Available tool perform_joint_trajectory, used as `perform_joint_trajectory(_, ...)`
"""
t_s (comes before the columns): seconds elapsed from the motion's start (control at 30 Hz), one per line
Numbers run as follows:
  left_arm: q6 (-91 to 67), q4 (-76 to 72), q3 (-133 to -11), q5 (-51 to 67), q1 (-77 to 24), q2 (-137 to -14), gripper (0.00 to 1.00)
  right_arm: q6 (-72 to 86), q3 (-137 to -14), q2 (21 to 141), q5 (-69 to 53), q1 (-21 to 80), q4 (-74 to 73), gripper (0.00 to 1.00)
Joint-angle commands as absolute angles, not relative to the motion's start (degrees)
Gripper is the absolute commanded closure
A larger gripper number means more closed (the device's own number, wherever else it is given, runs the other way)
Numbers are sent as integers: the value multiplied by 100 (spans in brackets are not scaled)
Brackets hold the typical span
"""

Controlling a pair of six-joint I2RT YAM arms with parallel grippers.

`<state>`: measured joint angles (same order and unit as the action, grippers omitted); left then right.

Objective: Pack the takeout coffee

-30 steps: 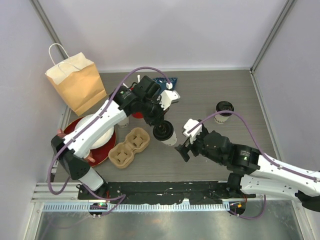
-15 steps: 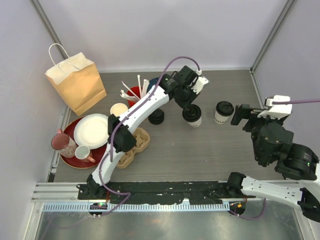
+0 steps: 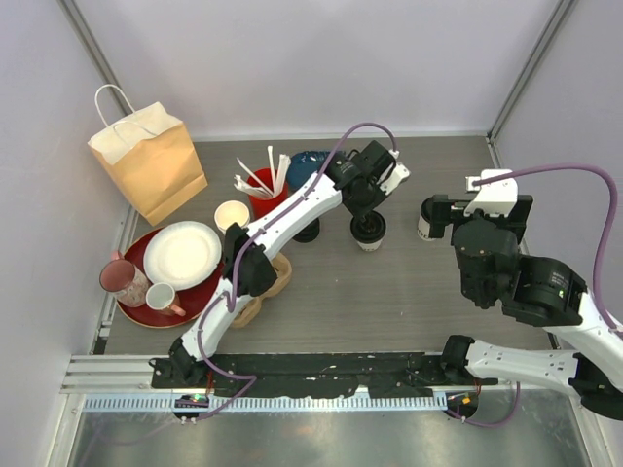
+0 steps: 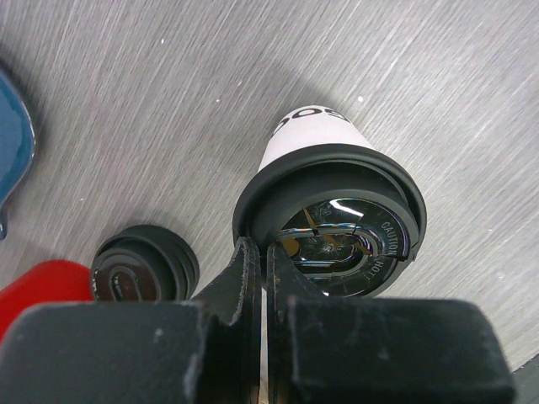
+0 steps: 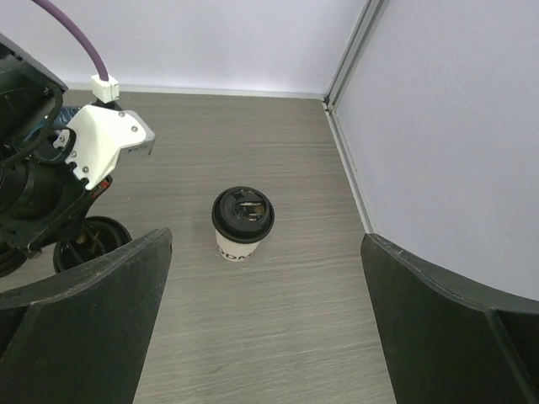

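A grey wood-grain table (image 3: 389,292) was seen from above, closed in by plain pale walls (image 3: 321,58). At the far left a brown paper bag (image 3: 148,163) was stood upright. In front of it a red tray (image 3: 198,301) was laid with a white plate (image 3: 181,255), a pink mug (image 3: 119,280) and a white mug (image 3: 161,297). A cardboard cup carrier (image 3: 279,277) was set just beside the tray, partly covered by the left arm. Further back, a red cup of white sticks (image 3: 265,193) and an open paper cup (image 3: 232,214) were placed side by side.

The left gripper (image 4: 263,252) was lowered over one coffee cup (image 3: 370,232), which was held just above the table near its centre. Its fingers (image 4: 244,286) were clenched to a thin slit on the near rim of the cup's black lid (image 4: 354,168), one finger outside the rim and one inside.

A stack of black lids was stood just to the left of that one, apart from it.

The right gripper (image 3: 477,207) was held above the table's right side, spread wide and grasping nothing. The other coffee cup (image 5: 242,220) was seen upright on the table between its fingers (image 5: 93,320), untouched.
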<state>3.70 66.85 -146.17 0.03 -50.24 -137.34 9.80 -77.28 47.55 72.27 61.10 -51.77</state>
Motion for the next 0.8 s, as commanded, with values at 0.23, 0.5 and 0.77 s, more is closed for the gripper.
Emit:
perform_joint_trajectory(0.23,791,6917,-14642,-431,-5124,-13860,100,1002,-7673,4808,7032,6073,-5054,0)
perform_joint_trajectory(0.5,888,6672,-14625,-483,-5133,-13755,75,932,-7629,4930,6838,6029,-5019,0)
perform_joint_trajectory(0.77,1178,6127,-14581,-536,-5133,-12957,45,949,-7567,5071,6478,5871,-4992,0)
